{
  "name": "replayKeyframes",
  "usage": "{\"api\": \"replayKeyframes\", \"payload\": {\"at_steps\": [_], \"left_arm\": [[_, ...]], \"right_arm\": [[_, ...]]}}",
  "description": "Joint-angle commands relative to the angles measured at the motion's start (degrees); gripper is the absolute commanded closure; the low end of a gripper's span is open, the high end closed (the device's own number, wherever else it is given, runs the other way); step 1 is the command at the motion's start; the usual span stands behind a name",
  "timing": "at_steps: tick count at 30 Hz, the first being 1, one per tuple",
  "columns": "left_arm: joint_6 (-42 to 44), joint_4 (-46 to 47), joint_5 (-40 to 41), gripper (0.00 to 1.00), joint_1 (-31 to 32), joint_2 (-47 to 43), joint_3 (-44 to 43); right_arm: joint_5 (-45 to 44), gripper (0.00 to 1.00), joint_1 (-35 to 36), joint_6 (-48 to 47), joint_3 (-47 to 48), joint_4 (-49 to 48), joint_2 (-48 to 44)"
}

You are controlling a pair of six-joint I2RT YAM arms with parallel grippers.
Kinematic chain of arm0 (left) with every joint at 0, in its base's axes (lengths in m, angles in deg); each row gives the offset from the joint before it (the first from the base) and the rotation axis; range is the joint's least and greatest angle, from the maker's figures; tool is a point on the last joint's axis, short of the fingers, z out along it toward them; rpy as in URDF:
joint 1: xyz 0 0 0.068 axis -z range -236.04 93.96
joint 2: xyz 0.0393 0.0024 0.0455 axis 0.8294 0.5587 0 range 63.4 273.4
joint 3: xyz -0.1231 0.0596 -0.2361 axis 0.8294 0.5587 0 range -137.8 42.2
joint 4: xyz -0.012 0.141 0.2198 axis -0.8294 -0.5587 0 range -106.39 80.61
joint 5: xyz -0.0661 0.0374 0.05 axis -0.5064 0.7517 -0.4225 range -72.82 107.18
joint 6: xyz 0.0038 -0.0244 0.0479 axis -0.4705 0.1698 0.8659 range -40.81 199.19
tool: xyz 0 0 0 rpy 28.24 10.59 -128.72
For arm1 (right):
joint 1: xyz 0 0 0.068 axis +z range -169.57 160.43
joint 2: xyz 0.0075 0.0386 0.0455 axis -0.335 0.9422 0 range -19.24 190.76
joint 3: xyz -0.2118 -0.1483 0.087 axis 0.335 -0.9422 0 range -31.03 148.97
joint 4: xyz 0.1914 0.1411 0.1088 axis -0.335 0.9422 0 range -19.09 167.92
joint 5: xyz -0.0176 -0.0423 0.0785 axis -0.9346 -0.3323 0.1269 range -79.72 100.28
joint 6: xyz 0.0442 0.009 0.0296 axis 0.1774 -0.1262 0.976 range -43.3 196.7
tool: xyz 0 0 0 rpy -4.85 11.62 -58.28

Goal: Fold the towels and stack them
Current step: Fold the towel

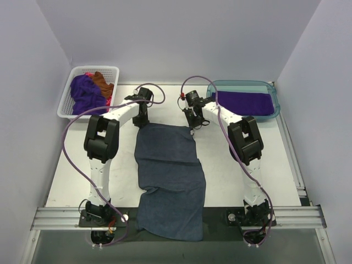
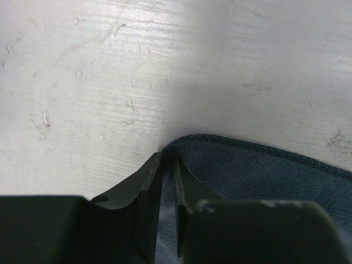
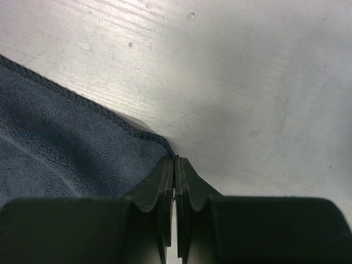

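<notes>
Slate blue-grey towel lies spread lengthwise down the middle of the white table, its far edge between the two grippers and its near end draped over the dark front edge between the arm bases. The right gripper sits at the far right corner; in its wrist view the fingers are pressed together with the hemmed corner of the cloth pinched at their tips. The left gripper is down at the far left corner, and its own camera shows the two fingers a narrow slit apart with the corner of the towel reaching in between them (whether they actually grip it I cannot tell). At the far left a white lattice basket holds a crumpled purple towel, a rust-brown towel and some pink cloth. At the far right a teal tub contains a folded purple towel lying flat.
</notes>
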State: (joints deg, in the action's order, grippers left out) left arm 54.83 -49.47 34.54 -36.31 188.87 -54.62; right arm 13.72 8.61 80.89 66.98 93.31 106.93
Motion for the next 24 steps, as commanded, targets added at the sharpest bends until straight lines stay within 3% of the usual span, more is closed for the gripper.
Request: {"api": "replayKeyframes", "payload": {"at_steps": [1, 5, 7, 16, 24], "left_arm": [[-1.0, -4.6, -1.7, 0.78, 0.1, 4.5, 0.8], [-0.6, -4.6, -1.6, 0.89, 0.0, 4.5, 0.0], [-0.1, -4.7, -1.7, 1.00, 0.0, 4.5, -0.2], [2.2, -3.8, -1.5, 1.00, -1.6, -0.3, -3.0], [3.9, -2.3, -1.5, 1.00, -5.0, -2.4, -13.8]], "right_arm": [[-0.2, 1.00, 0.0, -0.6, -0.2, 1.8, -4.0], [-0.2, 1.00, 0.0, -0.6, -0.2, 1.7, -4.1], [-0.3, 1.00, 0.0, -0.6, -0.1, 1.6, -4.1], [-1.9, 1.00, -0.6, -3.0, 4.3, 1.3, -4.3], [-3.1, 1.00, -3.3, -6.7, 15.7, 0.0, -2.1]]}}
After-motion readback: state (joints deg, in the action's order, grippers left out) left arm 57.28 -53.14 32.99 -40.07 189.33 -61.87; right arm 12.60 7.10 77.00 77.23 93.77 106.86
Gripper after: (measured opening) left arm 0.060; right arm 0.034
